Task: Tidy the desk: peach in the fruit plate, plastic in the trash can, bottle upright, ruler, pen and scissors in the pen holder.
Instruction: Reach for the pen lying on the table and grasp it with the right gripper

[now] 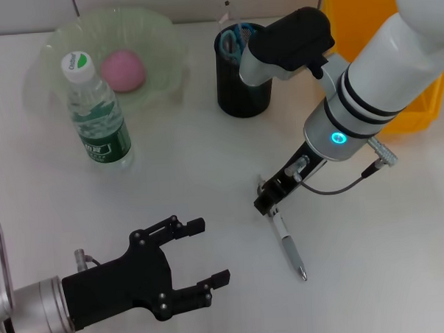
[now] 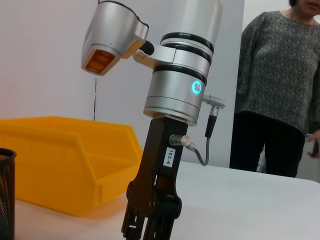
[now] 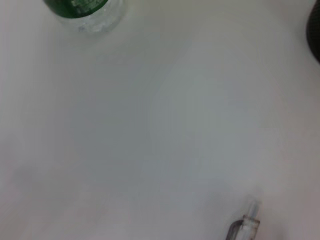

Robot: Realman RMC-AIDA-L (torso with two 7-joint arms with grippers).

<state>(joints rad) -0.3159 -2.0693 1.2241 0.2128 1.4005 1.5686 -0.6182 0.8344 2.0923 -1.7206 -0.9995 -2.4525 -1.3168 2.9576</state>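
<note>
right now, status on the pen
Right claw at the pen top end, pen flat on desk. Left claw open, idle. Nothing in the way.

Robot lab: bare white table point(image 1: 207, 160), yellow parts bin point(image 2: 65, 160), onlooker point(image 2: 280, 90) standing by.

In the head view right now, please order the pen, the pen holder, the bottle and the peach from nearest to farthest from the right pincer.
Measured from the right pincer, low over the table:
1. Pen: at its tips, lying on the table.
2. Pen holder: behind it.
3. Bottle: upright, far to the robot's left.
4. Peach: in the plate, behind the bottle.
</note>
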